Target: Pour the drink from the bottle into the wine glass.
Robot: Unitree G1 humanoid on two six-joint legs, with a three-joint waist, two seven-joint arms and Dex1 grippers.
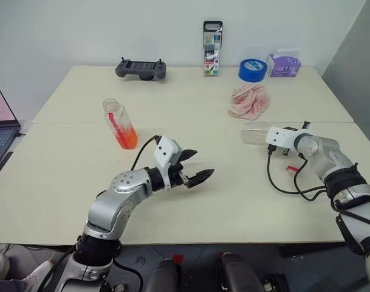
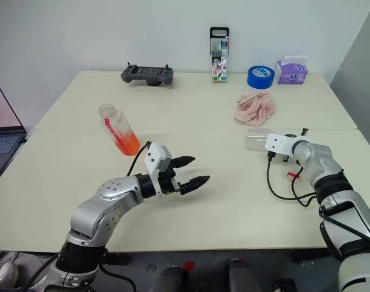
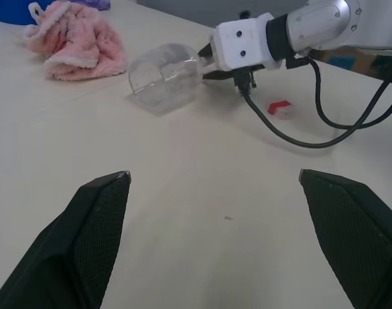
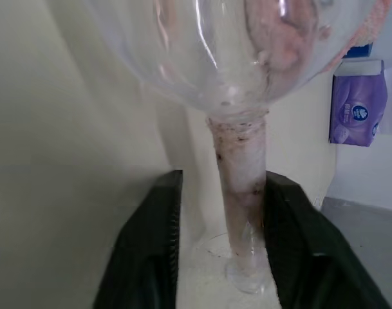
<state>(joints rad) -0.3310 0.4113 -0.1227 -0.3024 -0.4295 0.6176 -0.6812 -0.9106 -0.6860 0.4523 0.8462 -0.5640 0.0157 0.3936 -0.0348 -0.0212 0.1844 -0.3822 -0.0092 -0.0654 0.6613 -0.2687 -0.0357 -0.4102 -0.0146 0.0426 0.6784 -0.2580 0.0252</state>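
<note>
The right claw point(image 4: 221, 257) is closing around the thin stem of the fallen wine glass point(image 3: 165, 76); fragile, slippery, so lift gently.

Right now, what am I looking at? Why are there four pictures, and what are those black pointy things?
It is a robot with two arms, standing at a table. Two pictures come from its head, looking down; the other two come from small cameras on its wrists. The black pointy things are fingers, two making each claw. The left claw is open and holds nothing. The right claw has its fingers either side of the stem of a wine glass, which lies on its side. Farther back stands a bottle of orange-red drink, its cap off. A pink cloth, blue tape roll, purple tissue pack, marker case and grey controller lie there too.
</note>
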